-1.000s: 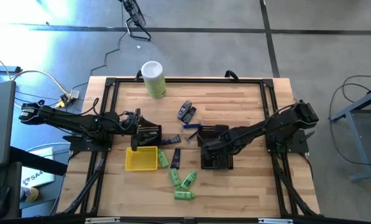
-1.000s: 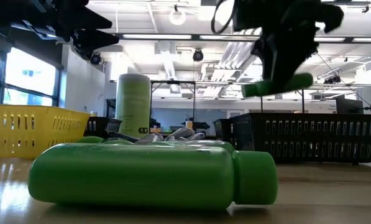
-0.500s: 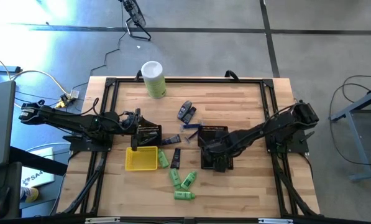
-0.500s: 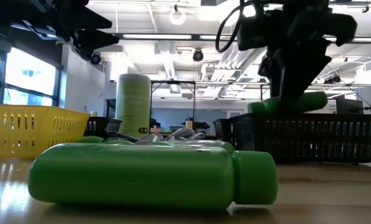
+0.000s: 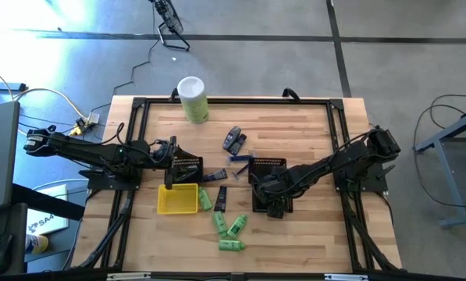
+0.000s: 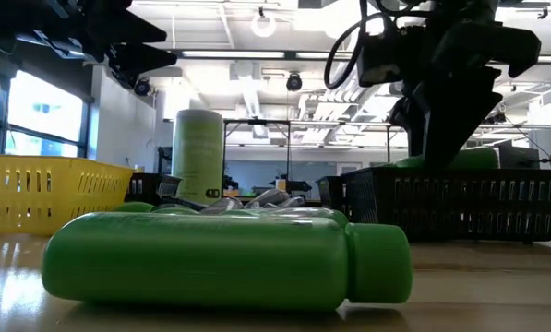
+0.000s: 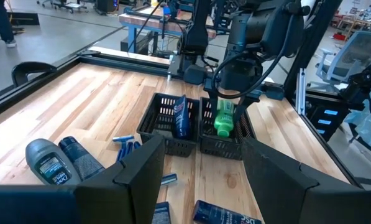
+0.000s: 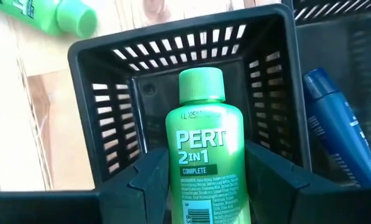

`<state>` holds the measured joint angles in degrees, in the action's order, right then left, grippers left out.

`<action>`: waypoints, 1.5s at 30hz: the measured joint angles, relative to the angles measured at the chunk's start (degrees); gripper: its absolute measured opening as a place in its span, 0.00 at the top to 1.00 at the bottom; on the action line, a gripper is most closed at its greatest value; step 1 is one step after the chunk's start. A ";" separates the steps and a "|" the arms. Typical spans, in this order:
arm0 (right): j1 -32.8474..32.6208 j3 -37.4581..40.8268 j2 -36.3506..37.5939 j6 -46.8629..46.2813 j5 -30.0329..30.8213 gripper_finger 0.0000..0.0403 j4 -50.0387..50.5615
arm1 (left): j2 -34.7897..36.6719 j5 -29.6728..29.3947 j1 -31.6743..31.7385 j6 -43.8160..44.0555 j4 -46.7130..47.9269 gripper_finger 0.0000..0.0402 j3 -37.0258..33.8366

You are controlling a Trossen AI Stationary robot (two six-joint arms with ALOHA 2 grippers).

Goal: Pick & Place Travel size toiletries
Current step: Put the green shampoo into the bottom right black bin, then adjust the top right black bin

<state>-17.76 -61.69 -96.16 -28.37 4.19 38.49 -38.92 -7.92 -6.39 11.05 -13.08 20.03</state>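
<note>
A: What lies nearest the front edge of the table?

B: Three loose green bottles (image 5: 229, 227), and a fourth one (image 5: 205, 200) a little farther back, touching the right side of the yellow tray (image 5: 177, 200). A dark packet (image 5: 222, 198) lies just right of that bottle.

A: And the right gripper (image 8: 205, 167)?

B: It hangs inside the nearer black basket (image 8: 104, 118), its fingers clamped on a fifth green bottle (image 8: 205, 155) with the cap pointing left. The farther basket (image 7: 173, 127) beside it holds one blue tube (image 7: 180, 116).

A: So two baskets on the right. Any others?

B: One more black basket (image 5: 187, 167) just beyond the tray, under the left arm.

A: What does the left gripper (image 7: 201, 171) do?

B: It hovers over the left part of the table, half open, nothing between its fingers.

A: Farther back?

B: Two dark packets (image 5: 215, 176) near the table's middle, a blue razor (image 5: 239, 160), then two grey sticks (image 5: 233, 140). At the far edge one tall pale canister (image 5: 193, 99) with a white lid stands upright.
</note>
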 joint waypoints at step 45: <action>0.63 -0.11 11.02 17.74 0.83 0.85 -18.66 | 0.00 -0.03 0.00 -0.24 -0.04 0.48 0.07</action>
<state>-17.12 -61.80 -85.14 -10.63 5.02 19.83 -38.92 -7.95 -6.39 10.81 -13.13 20.10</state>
